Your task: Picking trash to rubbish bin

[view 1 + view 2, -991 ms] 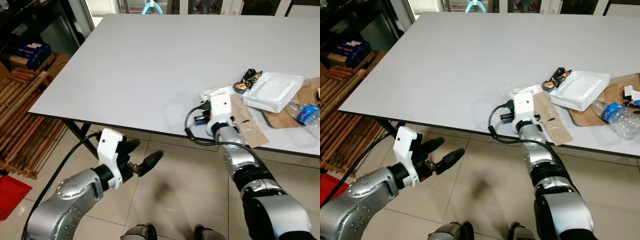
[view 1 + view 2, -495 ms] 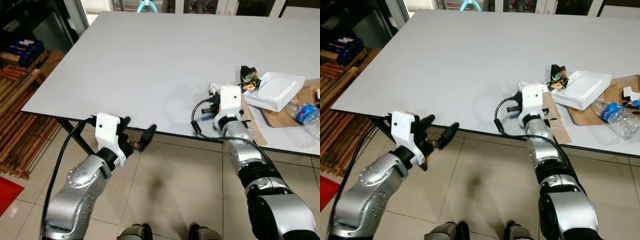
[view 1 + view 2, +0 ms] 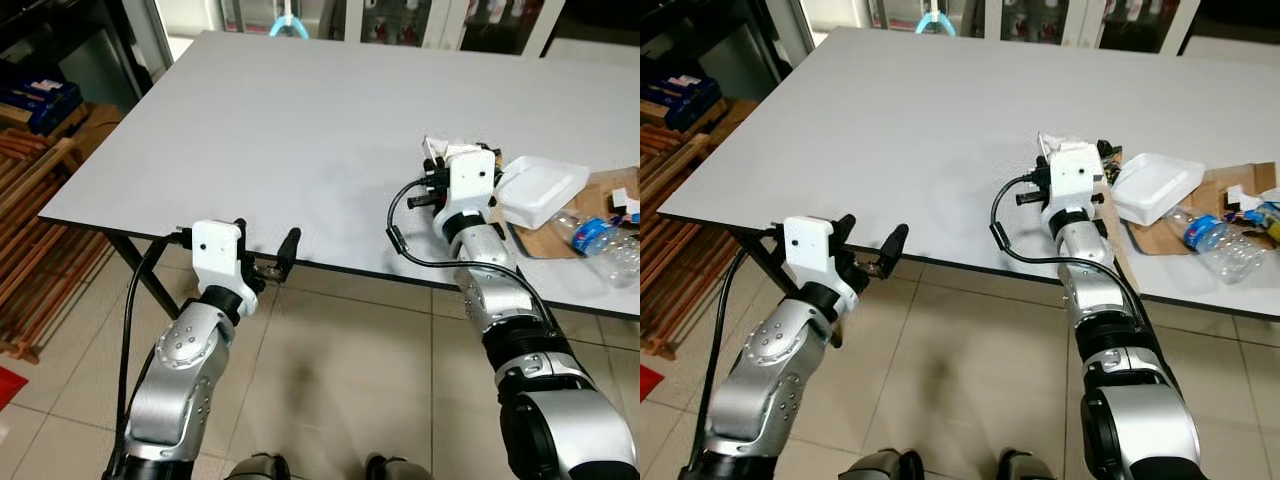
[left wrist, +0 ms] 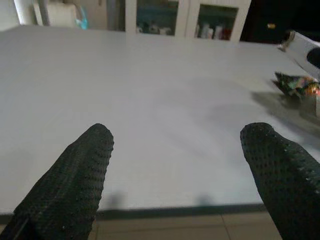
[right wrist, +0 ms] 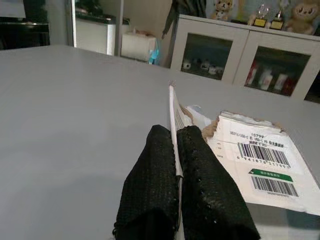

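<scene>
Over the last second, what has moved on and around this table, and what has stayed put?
The right gripper, shut on a cardboard piece, has risen higher above the table. The left gripper, open, moved a little forward at the table's near edge. Tray, bottle and wrapper stayed put.

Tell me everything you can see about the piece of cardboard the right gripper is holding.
The torn cardboard piece is white-faced with a brown ragged edge and carries printed barcodes and a green label. The right gripper is shut on its thin edge, holding it above the grey table. It looks flat, stiff and light.
</scene>
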### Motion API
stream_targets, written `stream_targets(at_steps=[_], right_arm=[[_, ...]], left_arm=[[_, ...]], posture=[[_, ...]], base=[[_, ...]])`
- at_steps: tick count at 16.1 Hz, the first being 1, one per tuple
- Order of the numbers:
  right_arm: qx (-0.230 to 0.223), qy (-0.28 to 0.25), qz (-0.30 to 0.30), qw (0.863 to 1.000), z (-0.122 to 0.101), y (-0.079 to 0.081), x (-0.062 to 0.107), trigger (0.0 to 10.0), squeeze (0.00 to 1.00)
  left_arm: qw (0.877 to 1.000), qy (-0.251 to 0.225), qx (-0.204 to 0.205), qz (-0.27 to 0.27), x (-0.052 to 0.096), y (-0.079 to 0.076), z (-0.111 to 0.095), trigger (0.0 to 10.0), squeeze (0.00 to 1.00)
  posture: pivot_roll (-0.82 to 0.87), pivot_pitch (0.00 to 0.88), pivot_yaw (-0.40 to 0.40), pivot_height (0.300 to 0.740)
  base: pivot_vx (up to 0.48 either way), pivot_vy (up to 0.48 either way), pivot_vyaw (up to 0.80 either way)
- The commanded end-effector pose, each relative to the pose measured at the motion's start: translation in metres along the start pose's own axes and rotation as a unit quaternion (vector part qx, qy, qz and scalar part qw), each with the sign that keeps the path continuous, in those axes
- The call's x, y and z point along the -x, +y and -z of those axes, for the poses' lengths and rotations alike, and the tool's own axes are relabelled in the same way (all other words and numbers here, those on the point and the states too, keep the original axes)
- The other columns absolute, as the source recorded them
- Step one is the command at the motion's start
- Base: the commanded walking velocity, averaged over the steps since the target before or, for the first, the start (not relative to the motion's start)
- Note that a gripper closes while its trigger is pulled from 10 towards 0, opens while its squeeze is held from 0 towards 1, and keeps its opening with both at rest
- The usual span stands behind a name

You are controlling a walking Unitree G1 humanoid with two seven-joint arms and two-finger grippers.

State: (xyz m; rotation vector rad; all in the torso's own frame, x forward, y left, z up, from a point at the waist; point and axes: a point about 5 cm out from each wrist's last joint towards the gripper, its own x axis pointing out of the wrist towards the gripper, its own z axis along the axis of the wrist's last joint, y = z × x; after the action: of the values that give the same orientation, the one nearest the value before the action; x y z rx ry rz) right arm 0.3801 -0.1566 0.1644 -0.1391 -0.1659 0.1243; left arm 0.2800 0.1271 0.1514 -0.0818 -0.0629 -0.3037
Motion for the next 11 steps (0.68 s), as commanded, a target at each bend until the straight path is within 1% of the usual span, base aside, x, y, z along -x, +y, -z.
stream_targets(at_steps=[1, 3, 4, 5, 6, 8, 11], right_arm=[[-0.003, -0.001, 0.003, 1.000, 0.000, -0.004, 0.002, 0.0, 0.00], [0.001, -0.002, 0.000, 1.000, -0.002, -0.005, 0.002, 0.0, 0.00], [0.001, -0.002, -0.002, 1.000, -0.003, -0.005, 0.002, 2.1, 0.00], [0.001, -0.003, -0.003, 1.000, -0.003, -0.005, 0.002, 4.7, 0.00], [0.000, -0.005, -0.006, 1.000, -0.005, -0.004, 0.002, 10.0, 0.00], [-0.004, -0.017, -0.008, 1.000, -0.010, -0.004, 0.003, 10.0, 0.00], [-0.009, -0.019, -0.011, 1.000, -0.011, -0.003, 0.006, 10.0, 0.00]], left_arm=[[1.000, -0.004, -0.006, -0.010, -0.001, 0.002, 0.001, 10.0, 0.00], [1.000, -0.007, -0.009, -0.024, -0.001, 0.004, 0.002, 10.0, 0.00], [0.999, -0.011, -0.012, -0.039, 0.000, 0.006, 0.003, 10.0, 0.00], [0.999, -0.013, -0.014, -0.046, 0.000, 0.008, 0.003, 10.0, 0.00], [0.998, -0.017, -0.021, -0.062, 0.000, 0.012, 0.002, 10.0, 0.00], [0.995, -0.025, -0.033, -0.093, 0.002, 0.020, 0.000, 10.0, 0.00], [0.994, -0.028, -0.040, -0.102, 0.006, 0.021, 0.001, 10.0, 0.00]], posture=[[-0.05, 0.096, 0.004, 0.740], [-0.05, 0.098, -0.001, 0.740], [-0.05, 0.101, -0.003, 0.740], [-0.05, 0.101, -0.003, 0.740], [-0.06, 0.104, -0.003, 0.740], [-0.06, 0.112, -0.005, 0.740], [-0.06, 0.135, -0.010, 0.740]], base=[[0.000, 0.000, 0.00], [0.000, 0.000, 0.00], [0.000, 0.000, 0.00], [0.000, 0.000, 0.00], [0.000, 0.000, 0.00], [0.000, 0.000, 0.00], [0.000, 0.000, 0.00]])
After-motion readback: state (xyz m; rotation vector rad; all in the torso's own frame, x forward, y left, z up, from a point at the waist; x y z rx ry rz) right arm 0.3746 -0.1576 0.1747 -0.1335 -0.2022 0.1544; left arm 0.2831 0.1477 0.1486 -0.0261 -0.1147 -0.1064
